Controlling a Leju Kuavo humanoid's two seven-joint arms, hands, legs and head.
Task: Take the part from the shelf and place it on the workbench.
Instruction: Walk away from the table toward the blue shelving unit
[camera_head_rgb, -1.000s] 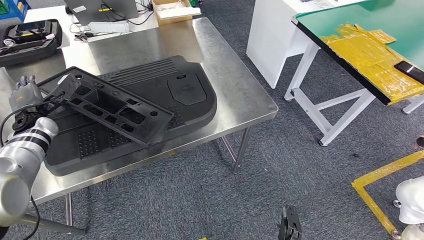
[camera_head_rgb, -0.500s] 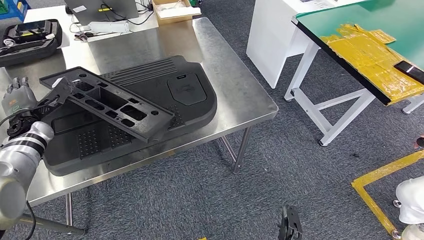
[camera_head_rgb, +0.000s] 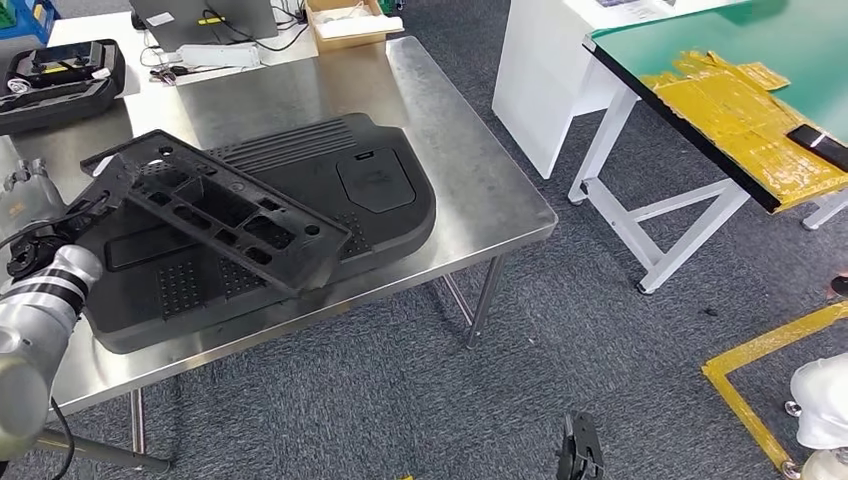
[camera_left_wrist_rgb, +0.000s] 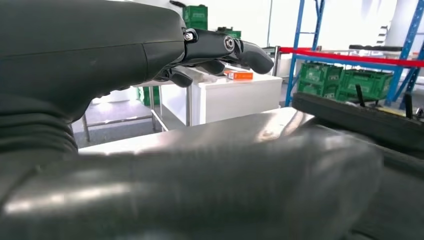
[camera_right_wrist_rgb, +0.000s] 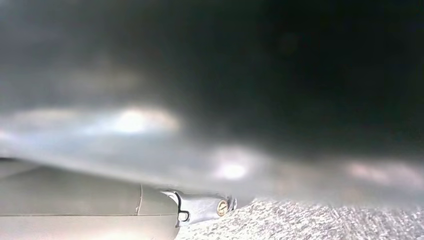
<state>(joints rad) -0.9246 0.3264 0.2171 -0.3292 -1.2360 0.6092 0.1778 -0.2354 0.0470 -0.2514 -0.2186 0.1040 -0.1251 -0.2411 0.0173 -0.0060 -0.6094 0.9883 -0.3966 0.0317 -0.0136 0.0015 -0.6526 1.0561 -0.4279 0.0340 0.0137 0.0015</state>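
Observation:
The part, a long black slotted frame (camera_head_rgb: 215, 205), lies slanted across a large black ribbed panel (camera_head_rgb: 375, 190) on the steel workbench (camera_head_rgb: 480, 180). My left hand (camera_head_rgb: 25, 200) is at the table's left side, just off the frame's left end; its dark fingers (camera_left_wrist_rgb: 220, 47) stretch out with nothing between them and the thick thumb (camera_left_wrist_rgb: 200, 195). The frame's edge (camera_left_wrist_rgb: 360, 117) lies just beyond the fingertips. Part of my right hand (camera_right_wrist_rgb: 100, 215) shows over grey carpet under a dark blur, and its fingers are hidden.
A black case (camera_head_rgb: 60, 75) sits at the table's back left, with a monitor base and cables (camera_head_rgb: 205, 40) and a cardboard box (camera_head_rgb: 350, 20) behind it. To the right stand a white cabinet (camera_head_rgb: 540, 80) and a green-topped table (camera_head_rgb: 760, 90) with yellow tape. The floor is grey carpet.
My left hand has drawn back to the left and its fingers have come off the frame's left end. The frame has hardly moved and still lies on the panel.

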